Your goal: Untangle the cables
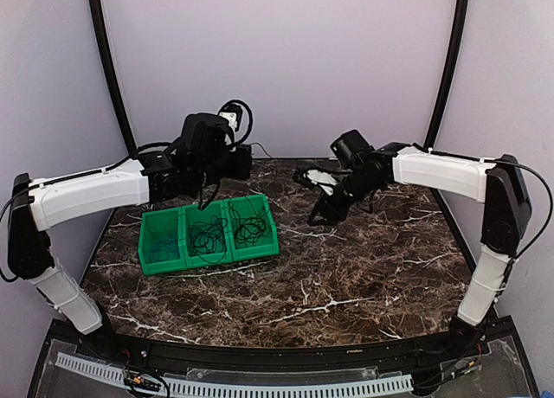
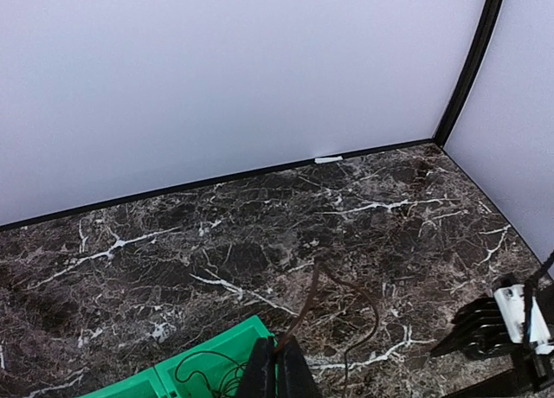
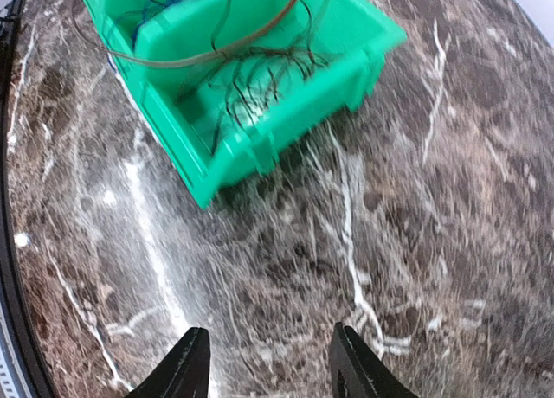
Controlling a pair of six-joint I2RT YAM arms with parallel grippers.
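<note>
A thin dark cable (image 2: 316,281) rises in a loop from my left gripper (image 2: 279,374), which is shut on it above the green bin (image 1: 162,265). In the top view that gripper (image 1: 206,190) shows above and behind the bin's right compartment, with the cable arcing off to the right. Black cable loops (image 3: 260,86) lie in the bin's right compartment, and blue strands (image 3: 169,2) show in the compartment beyond. One cable arcs across the bin's top (image 3: 216,50). My right gripper (image 3: 273,363) is open over bare marble to the right of the bin, with nothing between its fingers.
The bin (image 3: 260,147) has three compartments and sits left of centre on the dark marble table (image 1: 346,277). White walls with black corner posts (image 1: 446,69) close off the back and sides. The right gripper (image 2: 502,329) shows at the lower right of the left wrist view.
</note>
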